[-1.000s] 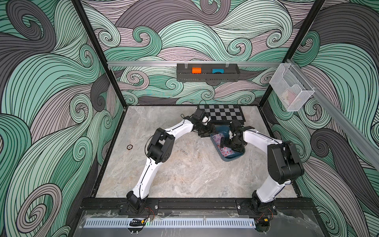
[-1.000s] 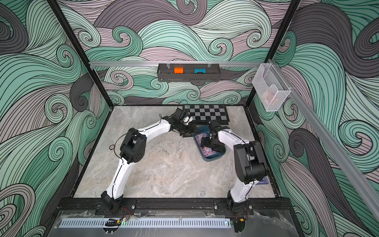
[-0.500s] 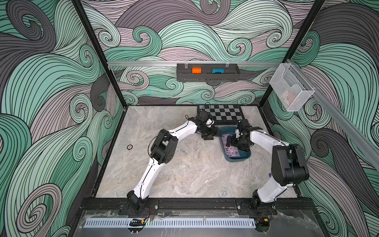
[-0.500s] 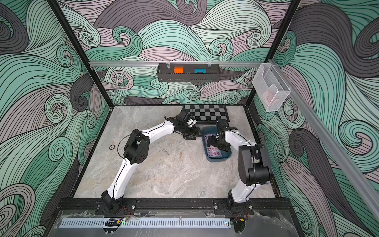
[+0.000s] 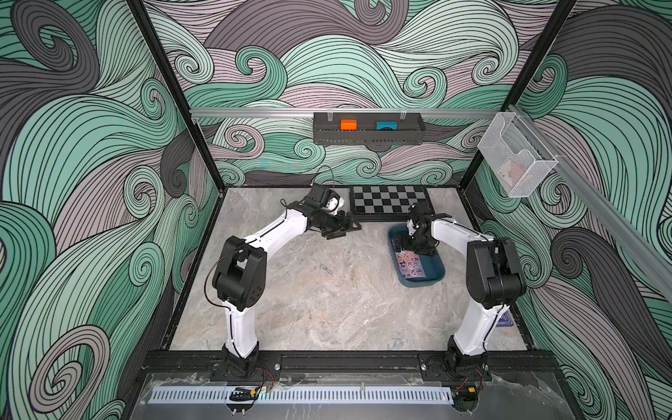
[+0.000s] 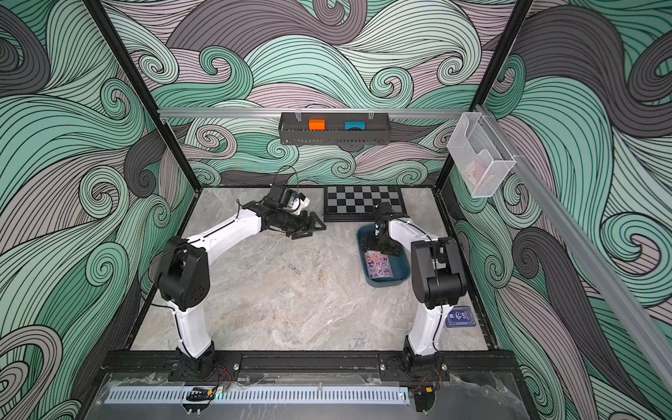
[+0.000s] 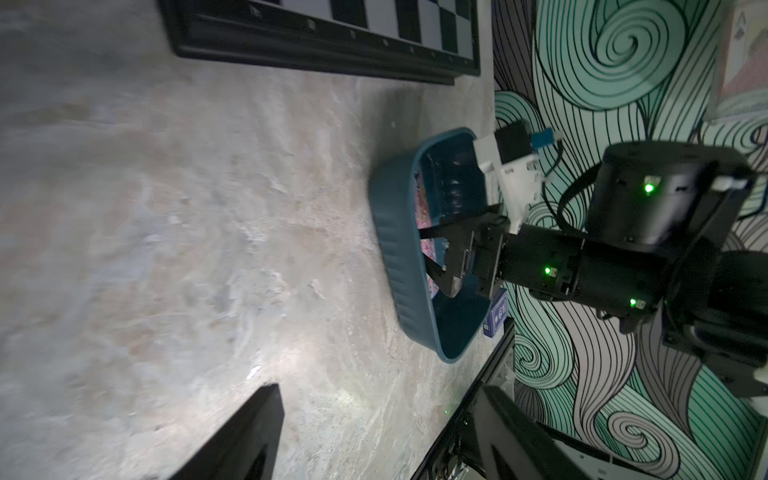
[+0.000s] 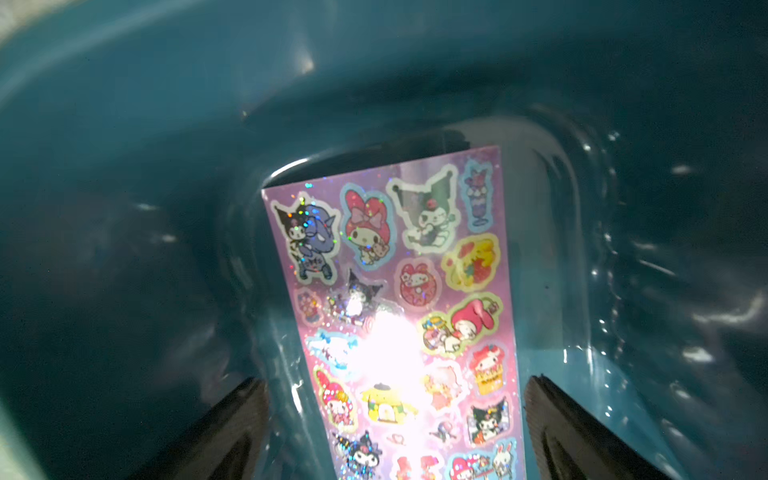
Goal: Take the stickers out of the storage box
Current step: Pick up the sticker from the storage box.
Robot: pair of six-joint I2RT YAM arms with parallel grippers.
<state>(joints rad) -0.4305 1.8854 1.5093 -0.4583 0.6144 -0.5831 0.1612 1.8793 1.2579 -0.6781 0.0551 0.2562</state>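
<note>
My right end effector (image 8: 392, 384) hangs released astride the stickers (image 8: 386, 257); I fear the flat sheet beneath slips its pinch.

Both top views are evenly bright and sharp. The wrist views are dim and blurred, and white glare bleaches the pink cartoon sticker sheet (image 8: 392, 332).

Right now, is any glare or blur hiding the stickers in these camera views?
Right wrist view: a white hotspot washes out the middle of the sticker sheet, and the storage box walls around it are dark. Left wrist view: dim, with the tabletop smeared by motion blur. Both top views: evenly lit and sharp, with no glare on the sheet, though it is small there.
</note>
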